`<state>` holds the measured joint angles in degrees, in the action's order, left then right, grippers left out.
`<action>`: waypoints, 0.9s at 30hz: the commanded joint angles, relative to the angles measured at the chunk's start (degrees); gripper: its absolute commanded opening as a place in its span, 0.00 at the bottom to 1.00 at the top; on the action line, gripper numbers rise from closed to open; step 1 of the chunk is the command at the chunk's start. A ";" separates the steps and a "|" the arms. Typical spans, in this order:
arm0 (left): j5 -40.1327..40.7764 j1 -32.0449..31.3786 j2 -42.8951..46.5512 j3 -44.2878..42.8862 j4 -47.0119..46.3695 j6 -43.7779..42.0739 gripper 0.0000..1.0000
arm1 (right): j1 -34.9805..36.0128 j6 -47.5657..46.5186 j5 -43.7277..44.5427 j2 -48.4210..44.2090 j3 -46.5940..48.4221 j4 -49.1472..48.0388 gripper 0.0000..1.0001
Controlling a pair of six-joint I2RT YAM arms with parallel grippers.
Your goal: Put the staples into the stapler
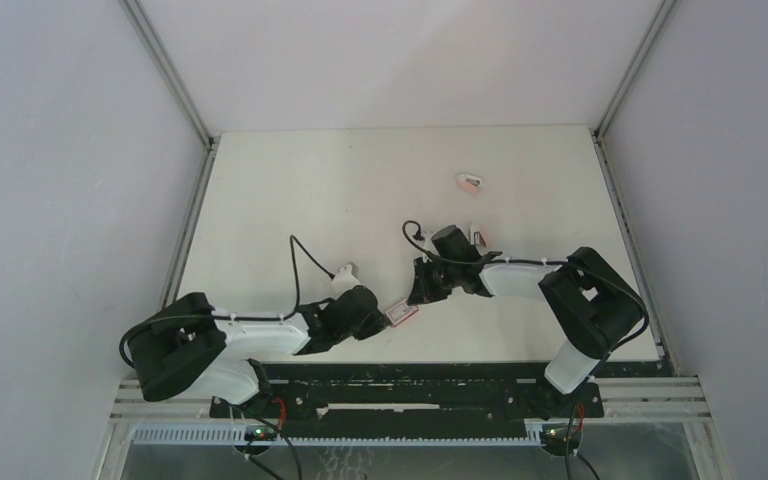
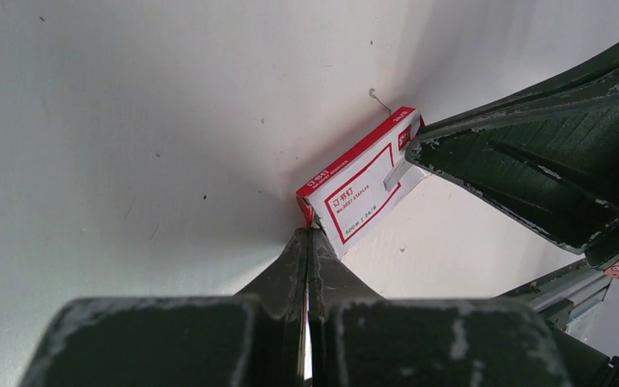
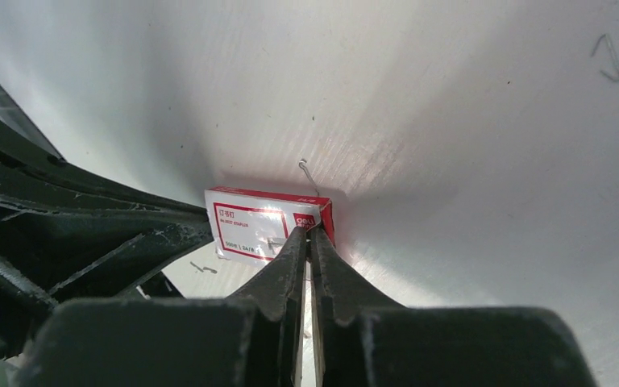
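Note:
The staples show as their pack, a small red box with a white label (image 1: 401, 313), lying near the table's front edge between my two grippers. In the left wrist view the box (image 2: 361, 184) has its near end against my left gripper (image 2: 309, 233), whose jaws are pressed together. In the right wrist view the box (image 3: 262, 224) has its right end behind my shut right gripper (image 3: 311, 230). I cannot tell whether either gripper pinches a flap. The right fingers (image 2: 524, 153) touch the box's right end. The stapler is out of view.
Two small pink blocks (image 1: 469, 182) (image 1: 477, 236) lie further back on the right. Loose bent staples (image 3: 607, 56) (image 2: 379, 98) are scattered on the white table (image 1: 310, 190). Grey walls close the table on three sides.

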<state>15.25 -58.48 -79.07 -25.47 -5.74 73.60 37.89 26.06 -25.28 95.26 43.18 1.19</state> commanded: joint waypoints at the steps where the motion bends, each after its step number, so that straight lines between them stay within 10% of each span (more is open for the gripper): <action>1: 2.54 0.36 -1.10 -0.73 4.44 -0.72 0.00 | 2.19 -2.30 6.71 -1.25 1.25 2.09 0.00; 21: 3.43 3.02 2.72 -1.63 7.84 -4.71 0.00 | 8.78 -3.08 31.24 -7.06 1.12 6.19 0.00; 27: 0.92 3.02 4.12 -1.55 3.33 -7.37 0.21 | 8.39 -2.13 28.83 -7.14 1.18 5.65 0.00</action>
<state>17.26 -55.75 -76.75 -26.35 -0.80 69.41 46.22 23.90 3.18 90.00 43.55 7.14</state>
